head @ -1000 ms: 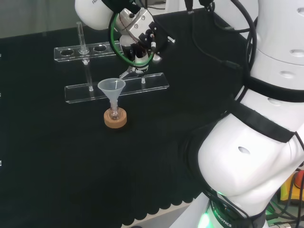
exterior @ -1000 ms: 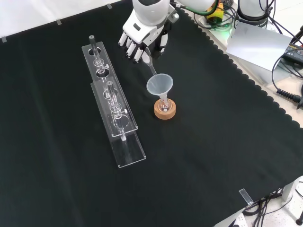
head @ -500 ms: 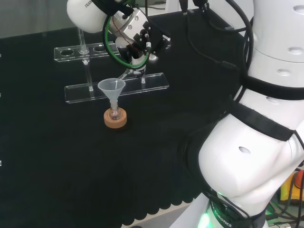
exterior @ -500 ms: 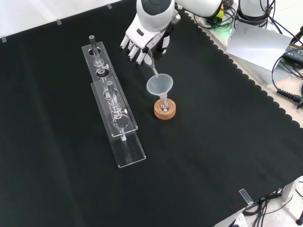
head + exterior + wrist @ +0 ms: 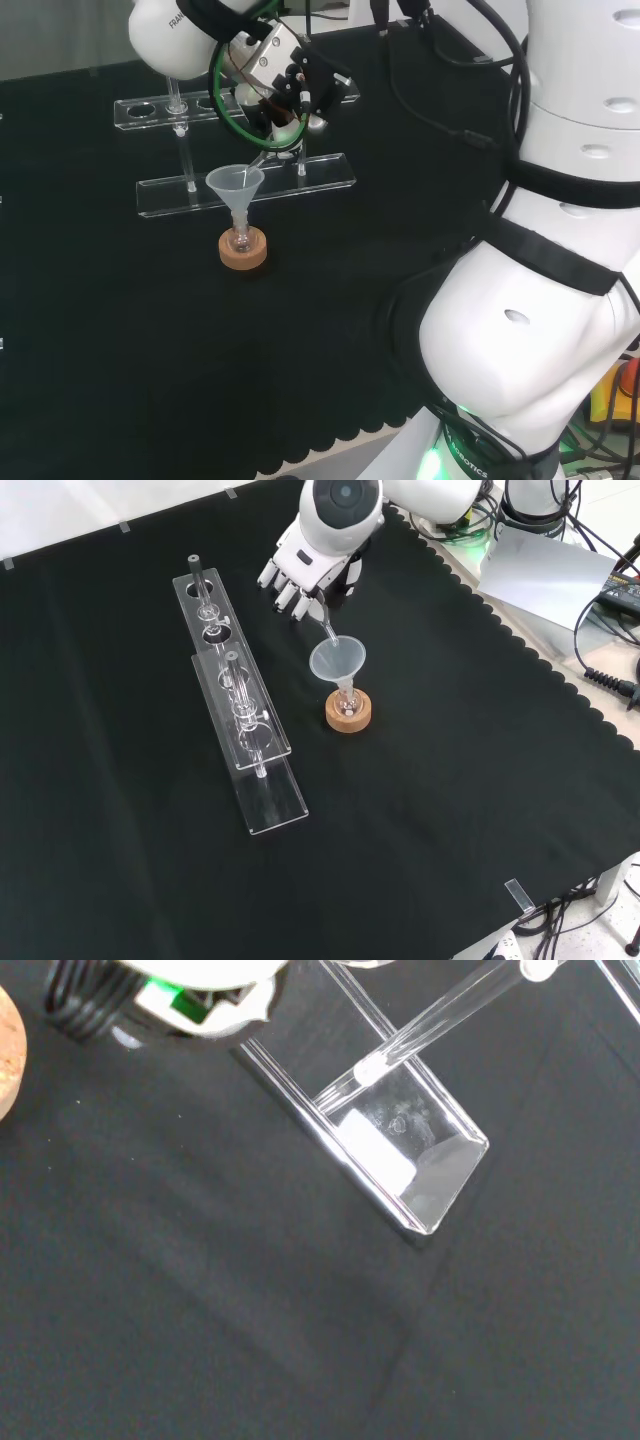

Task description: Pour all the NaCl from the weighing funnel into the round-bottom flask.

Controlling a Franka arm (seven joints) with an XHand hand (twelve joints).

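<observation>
A small clear round-bottom flask (image 5: 240, 240) (image 5: 348, 706) stands on a cork ring (image 5: 244, 255) (image 5: 349, 717), and a wide translucent funnel (image 5: 236, 184) (image 5: 338, 660) sits in its neck. In both views the hand (image 5: 285, 92) (image 5: 305, 572) hovers just beyond and above the funnel, its fingers curled round a clear weighing funnel (image 5: 263, 159) (image 5: 325, 630). The weighing funnel is tilted steeply, its narrow spout pointing down into the funnel's mouth. I cannot see any powder. An edge of the cork ring (image 5: 6, 1070) appears in the wrist view.
A clear two-tier acrylic rack (image 5: 320, 172) (image 5: 245, 720) with upright clear posts stands close behind the flask in the head view, to its left in the front view. The rack's end (image 5: 420, 1165) lies under the wrist camera. Cables and a paper sheet (image 5: 545, 575) lie beyond the cloth's scalloped edge.
The hand has shifted a little left in the head view and rolled further, tipping the weighing funnel more steeply. Its spout stays over the funnel's mouth.
</observation>
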